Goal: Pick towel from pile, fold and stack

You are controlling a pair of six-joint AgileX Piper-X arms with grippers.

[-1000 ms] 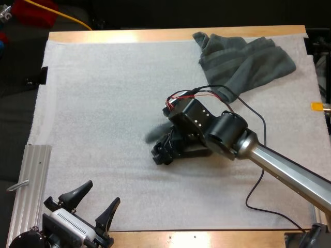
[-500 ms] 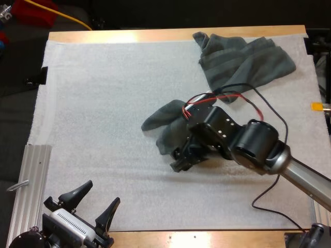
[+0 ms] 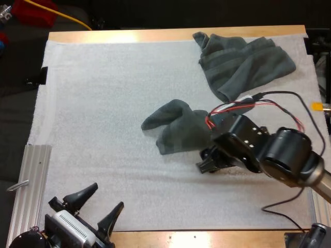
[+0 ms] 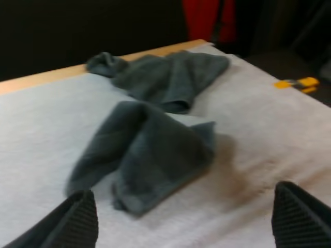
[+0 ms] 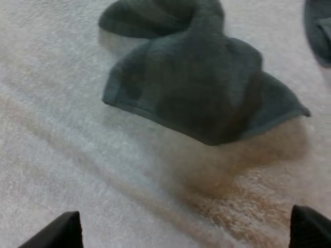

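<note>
A small dark grey-green towel (image 3: 176, 126) lies crumpled in the middle of the white mat (image 3: 93, 103), also seen at close range (image 5: 196, 82) and from the left (image 4: 150, 150). A bigger crumpled towel (image 3: 243, 59) rests at the mat's far right corner (image 4: 165, 75). My right gripper (image 3: 205, 166) hovers high just off the small towel's near right edge; its fingers (image 5: 62, 230) stand wide apart and hold nothing. My left gripper (image 3: 98, 209) waits open at the mat's near left edge, its fingertips (image 4: 77, 217) well short of the small towel.
A ribbed metal rail (image 3: 31, 186) lies along the mat's left near side. The table's wooden far edge (image 3: 155, 35) runs behind the big towel. Bare mat spreads to the left of the small towel and in front of it.
My right gripper has let go of the small towel, which now lies in a heap mid-mat, and the arm has drawn back to the right. The left gripper barely shifted.
</note>
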